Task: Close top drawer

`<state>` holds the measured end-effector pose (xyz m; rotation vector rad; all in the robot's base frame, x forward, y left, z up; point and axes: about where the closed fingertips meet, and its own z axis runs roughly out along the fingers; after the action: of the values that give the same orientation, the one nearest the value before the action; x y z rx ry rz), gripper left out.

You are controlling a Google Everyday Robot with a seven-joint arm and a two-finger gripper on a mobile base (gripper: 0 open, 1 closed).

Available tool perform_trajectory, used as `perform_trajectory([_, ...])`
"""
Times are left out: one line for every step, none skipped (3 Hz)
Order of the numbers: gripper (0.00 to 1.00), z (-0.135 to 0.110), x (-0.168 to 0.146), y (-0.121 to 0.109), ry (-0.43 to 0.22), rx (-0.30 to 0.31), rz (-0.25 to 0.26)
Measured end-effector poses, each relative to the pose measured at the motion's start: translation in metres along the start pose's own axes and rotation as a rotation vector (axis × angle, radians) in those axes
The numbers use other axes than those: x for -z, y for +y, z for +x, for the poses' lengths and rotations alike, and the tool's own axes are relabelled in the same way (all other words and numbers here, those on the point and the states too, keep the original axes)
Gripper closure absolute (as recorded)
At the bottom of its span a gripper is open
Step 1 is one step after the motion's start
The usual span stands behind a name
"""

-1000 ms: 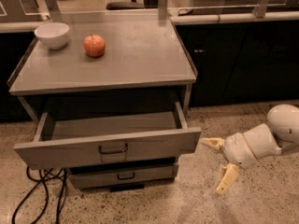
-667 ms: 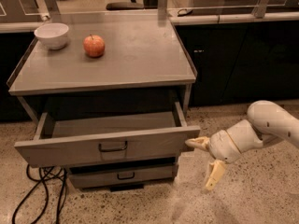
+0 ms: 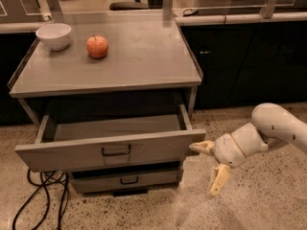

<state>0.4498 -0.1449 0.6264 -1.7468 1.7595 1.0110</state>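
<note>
The top drawer [image 3: 112,150] is grey, with a wide flat front and a small black bail handle [image 3: 116,151] at its centre. It is pulled far out of the grey cabinet [image 3: 110,61] and its inside looks empty. My gripper [image 3: 210,166] is at the right end of the drawer front, low above the floor. It is open, its two cream fingers spread wide. The upper fingertip [image 3: 197,147] is at or just touching the drawer front's right edge. The lower finger [image 3: 218,181] points down at the floor.
A white bowl [image 3: 53,35] and a red apple [image 3: 97,46] sit on the cabinet top. A shorter lower drawer front [image 3: 125,179] shows under the top drawer. Black cables [image 3: 41,195] lie on the speckled floor at the left. Dark counters stand behind.
My gripper and arm have moved slightly left, from just beside the drawer to its front panel's right edge. The drawer has not visibly moved.
</note>
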Motion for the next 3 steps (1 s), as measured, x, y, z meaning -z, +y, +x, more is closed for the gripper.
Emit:
perform_trajectory([0.0,0.015,0.022,-0.025,0.0,-0.042,0.049])
perform_trajectory([0.0,0.032,0.035,-0.044,-0.013,-0.101,0.066])
perform_trajectory([0.0,0.032,0.035,-0.044,-0.013,-0.101,0.066])
